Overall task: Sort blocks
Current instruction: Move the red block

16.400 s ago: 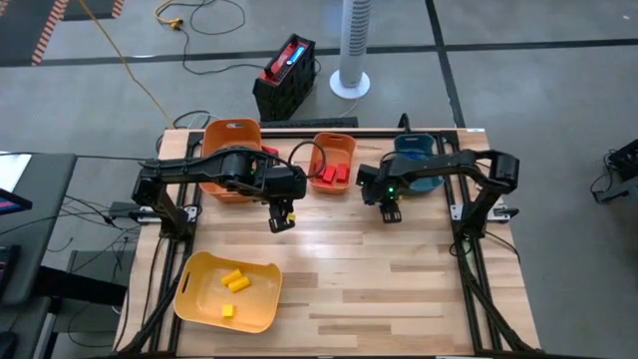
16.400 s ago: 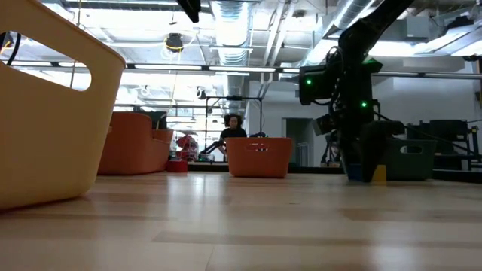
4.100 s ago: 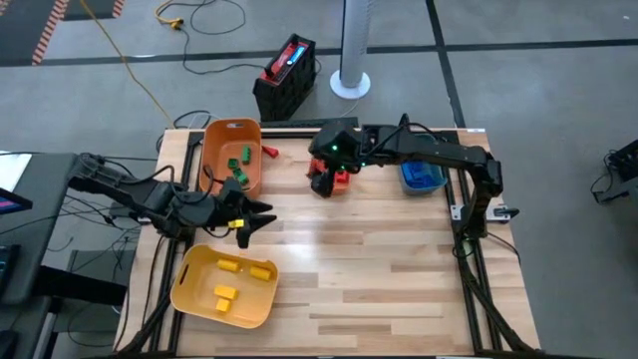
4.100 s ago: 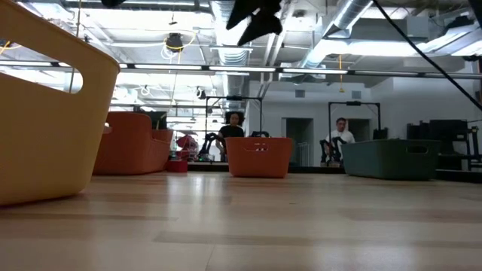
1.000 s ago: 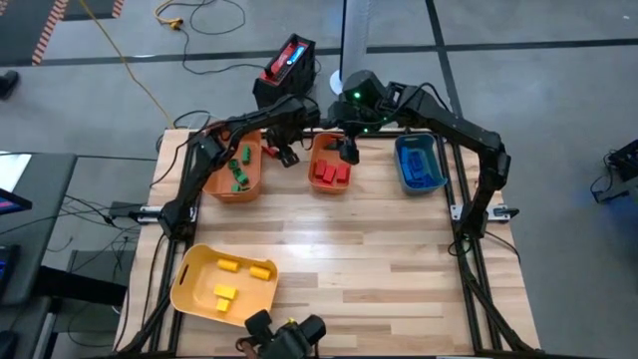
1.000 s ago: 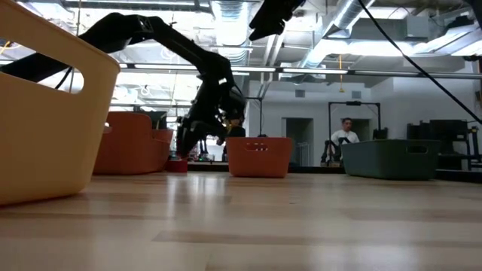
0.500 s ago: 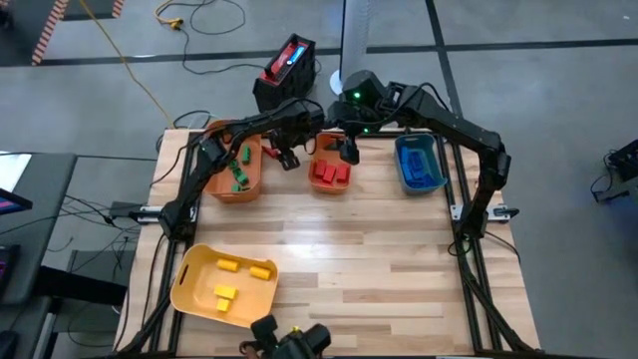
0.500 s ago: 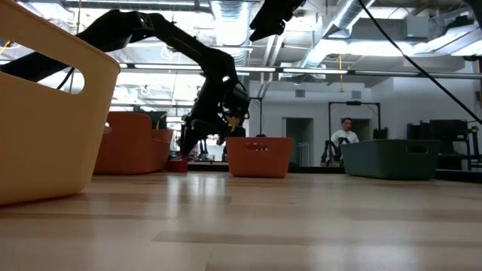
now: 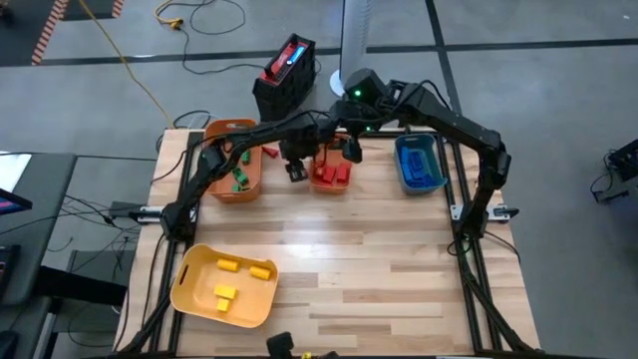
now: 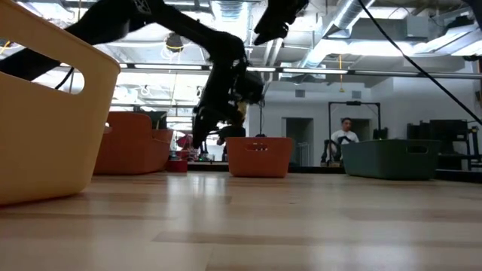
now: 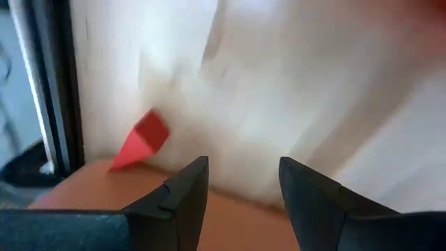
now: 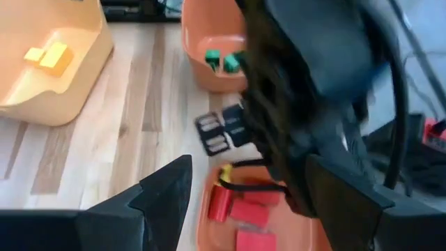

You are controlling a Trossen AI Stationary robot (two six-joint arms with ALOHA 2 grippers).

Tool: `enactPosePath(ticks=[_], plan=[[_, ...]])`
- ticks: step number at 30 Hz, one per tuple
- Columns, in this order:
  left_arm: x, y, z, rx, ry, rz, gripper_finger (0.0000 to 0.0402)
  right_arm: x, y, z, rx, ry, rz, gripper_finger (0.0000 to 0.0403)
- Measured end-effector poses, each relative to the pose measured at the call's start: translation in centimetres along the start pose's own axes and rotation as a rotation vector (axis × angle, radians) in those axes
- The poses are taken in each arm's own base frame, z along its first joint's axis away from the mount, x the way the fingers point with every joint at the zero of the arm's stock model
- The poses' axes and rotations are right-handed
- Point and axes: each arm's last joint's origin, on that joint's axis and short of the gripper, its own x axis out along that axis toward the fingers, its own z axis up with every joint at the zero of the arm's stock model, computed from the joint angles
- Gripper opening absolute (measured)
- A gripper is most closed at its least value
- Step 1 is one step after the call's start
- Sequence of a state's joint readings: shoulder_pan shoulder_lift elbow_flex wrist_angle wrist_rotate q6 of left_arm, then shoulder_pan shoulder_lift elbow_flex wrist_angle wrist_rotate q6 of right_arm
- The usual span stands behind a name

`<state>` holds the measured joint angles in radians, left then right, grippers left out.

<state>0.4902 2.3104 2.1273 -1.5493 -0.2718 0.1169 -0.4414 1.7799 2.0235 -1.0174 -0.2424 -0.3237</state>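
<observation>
Fingers of the left gripper (image 9: 296, 172) stood apart, empty, near a red block (image 11: 141, 141); right gripper (image 9: 351, 152) gaped above the red bin (image 9: 330, 188).

red blocks (image 9: 330, 175): in small orange bin
green blocks (image 9: 239, 168): in big orange bin
yellow blocks (image 9: 237, 279): in yellow bin
stray red block (image 9: 268, 152): on table

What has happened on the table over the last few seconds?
The left gripper swung from near the yellow bin to the table's far side, beside the small orange bin of red blocks; its fingers are open and empty. The right gripper rose from beside the blue bin to above that bin. A loose red block still lies on the table; the bins stayed put.
</observation>
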Motion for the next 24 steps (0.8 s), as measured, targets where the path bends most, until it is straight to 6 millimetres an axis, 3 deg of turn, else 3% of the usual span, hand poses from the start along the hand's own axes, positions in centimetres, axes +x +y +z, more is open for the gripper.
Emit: enactPosePath(ticks=[5,7,9,12,17,24], plan=[[-5.8,0.2,-2.1,-0.066,-0.368,0.042,0.0151,-2.7,-1.5,-0.9,0.044,0.003,-0.050,0.0291],[-6.0,0.5,-3.4,-0.092,-0.418,0.049,0.0143,-4.2,-1.4,-0.8,0.016,-0.038,-0.055,0.0291],[-5.0,0.9,-4.6,-0.126,-0.412,0.038,0.0136,-5.4,-1.0,-0.6,-0.019,-0.086,-0.016,0.0291],[-4.0,1.3,-7.1,-0.203,-0.431,0.001,0.0129,-5.7,-0.4,-0.3,-0.031,-0.119,0.015,0.0291],[-3.8,0.0,-11.0,-0.319,-0.519,-0.042,0.0126,-3.1,-1.0,0.0,-0.031,-0.104,0.028,0.0291],[-6.0,-2.3,-18.0,-0.521,-0.676,-0.116,0.0125,3.7,-2.4,0.5,0.024,-0.112,0.044,0.0291]])
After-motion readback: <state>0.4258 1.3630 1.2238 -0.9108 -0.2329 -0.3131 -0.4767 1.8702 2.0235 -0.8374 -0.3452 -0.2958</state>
